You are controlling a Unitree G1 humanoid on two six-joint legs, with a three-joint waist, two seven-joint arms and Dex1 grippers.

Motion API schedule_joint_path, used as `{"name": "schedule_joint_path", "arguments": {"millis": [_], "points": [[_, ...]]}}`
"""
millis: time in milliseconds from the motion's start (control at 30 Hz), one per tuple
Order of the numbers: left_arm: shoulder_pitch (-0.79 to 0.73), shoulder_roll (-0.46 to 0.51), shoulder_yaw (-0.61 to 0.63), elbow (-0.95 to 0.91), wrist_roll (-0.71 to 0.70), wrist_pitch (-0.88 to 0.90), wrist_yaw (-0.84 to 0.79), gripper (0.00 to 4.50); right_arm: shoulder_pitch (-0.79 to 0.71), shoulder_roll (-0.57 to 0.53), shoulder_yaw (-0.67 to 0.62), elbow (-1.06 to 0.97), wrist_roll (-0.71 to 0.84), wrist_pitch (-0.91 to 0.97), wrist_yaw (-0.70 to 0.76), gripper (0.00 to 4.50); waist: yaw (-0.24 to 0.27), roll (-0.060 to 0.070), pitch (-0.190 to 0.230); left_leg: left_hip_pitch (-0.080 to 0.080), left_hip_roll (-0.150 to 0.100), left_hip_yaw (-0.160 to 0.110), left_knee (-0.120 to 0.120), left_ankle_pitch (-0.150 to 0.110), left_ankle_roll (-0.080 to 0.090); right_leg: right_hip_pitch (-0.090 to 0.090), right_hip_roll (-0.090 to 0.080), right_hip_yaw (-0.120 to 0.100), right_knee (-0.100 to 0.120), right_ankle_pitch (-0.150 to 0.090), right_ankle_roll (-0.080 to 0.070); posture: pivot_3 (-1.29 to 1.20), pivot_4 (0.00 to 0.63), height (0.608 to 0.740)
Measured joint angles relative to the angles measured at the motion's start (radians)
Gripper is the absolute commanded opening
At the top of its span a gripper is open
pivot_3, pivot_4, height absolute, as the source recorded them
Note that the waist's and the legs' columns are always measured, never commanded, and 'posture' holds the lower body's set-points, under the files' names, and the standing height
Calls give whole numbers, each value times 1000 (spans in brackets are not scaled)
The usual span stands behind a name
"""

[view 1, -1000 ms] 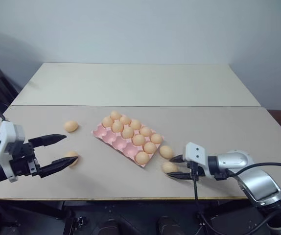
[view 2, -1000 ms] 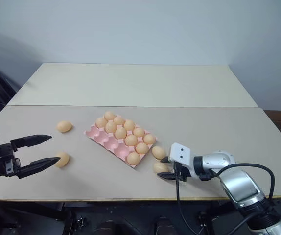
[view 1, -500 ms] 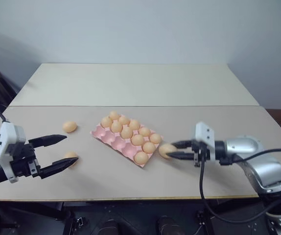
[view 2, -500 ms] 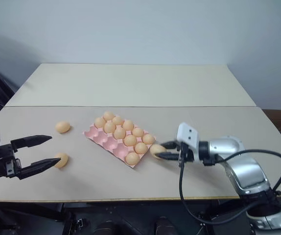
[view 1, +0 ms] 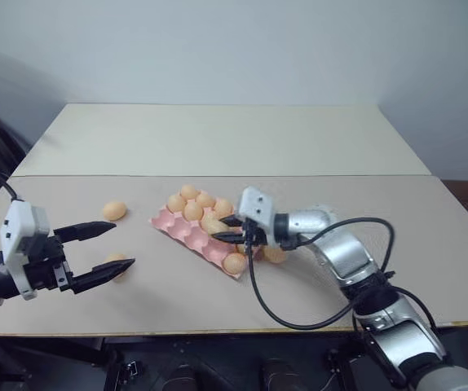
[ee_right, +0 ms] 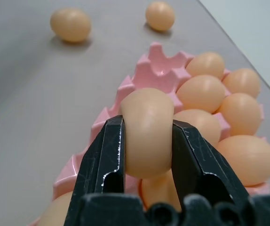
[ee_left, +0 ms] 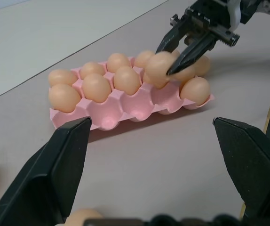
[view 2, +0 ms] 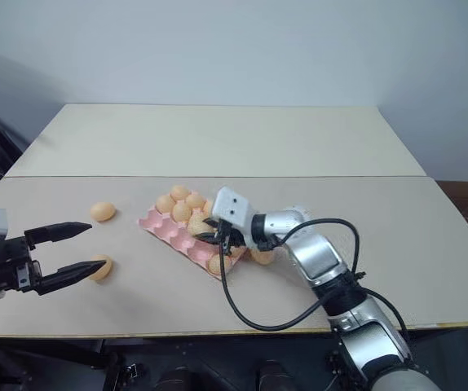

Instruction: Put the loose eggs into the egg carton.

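With the right gripper clamped on one egg above the egg carton, lowering into an empty cup comes next; the left gripper is wide open, empty.

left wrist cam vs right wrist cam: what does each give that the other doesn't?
Left wrist view: the right hand side-on, holding the held egg above the egg carton, four empty cups in its near row, a loose egg behind the carton, and the open left hand.
Right wrist view: both fingers pressed against the egg's sides, and two loose eggs whole on the table past the carton.
Both: the held egg, the pink carton and its seated eggs.
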Motion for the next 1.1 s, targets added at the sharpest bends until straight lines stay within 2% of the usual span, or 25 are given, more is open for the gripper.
{"name": "schedule_joint_path", "arguments": {"millis": [33, 300, 367, 467, 600, 867, 1100], "points": [[0, 0, 0, 0, 1, 0, 0, 4500, 5, 0, 6, 0, -8, -4, 2, 1219, 0, 0, 0, 0, 0, 0, 0, 0, 0, 0, 0, 0, 0, 0, 0, 0, 150, 740], [5, -1, 0, -2, 3, 0, 1, 4500, 31, 4, 13, -17, -29, -7, 14, 3903, -5, 0, 0, 2, 0, 0, 0, 0, 0, 1, 1, 0, 3, 0, 0, 0, 150, 740], [5, -1, 0, -2, 3, 0, 1, 4500, 32, 6, 11, -21, -26, -6, 13, 4456, -4, 0, 0, 2, 0, -1, 0, 0, 0, 0, 1, 0, 3, 0, 0, 0, 150, 740], [-2, -1, 0, -1, 3, 1, 2, 4500, 33, 2, -21, -57, 0, 5, 20, 4456, -3, 0, 0, 2, 0, -1, 0, 0, 0, 0, 0, 0, 3, 0, 0, 0, 150, 740], [-9, 0, -1, 2, 4, 2, 0, 4500, 62, -69, -132, -149, 92, 17, 62, 4456, 4, 0, 0, 2, 0, -1, 0, 0, 0, 1, 0, -1, 2, 0, 0, 0, 150, 740], [-3, 20, 18, 64, 8, 0, -31, 4500, 219, -299, -392, -240, 260, 41, 169, 4456, 2, 0, 0, 2, 0, -1, 0, 0, 0, 1, 0, 0, 1, 0, 0, 0, 150, 740], [8, 45, 52, 135, 46, -28, -76, 4500, 428, -528, -571, -243, 340, 12, 342, 4456, -3, 0, 0, 3, 0, 0, 0, 0, 0, 3, 0, 0, 0, 0, 0, 0, 150, 740]]}}
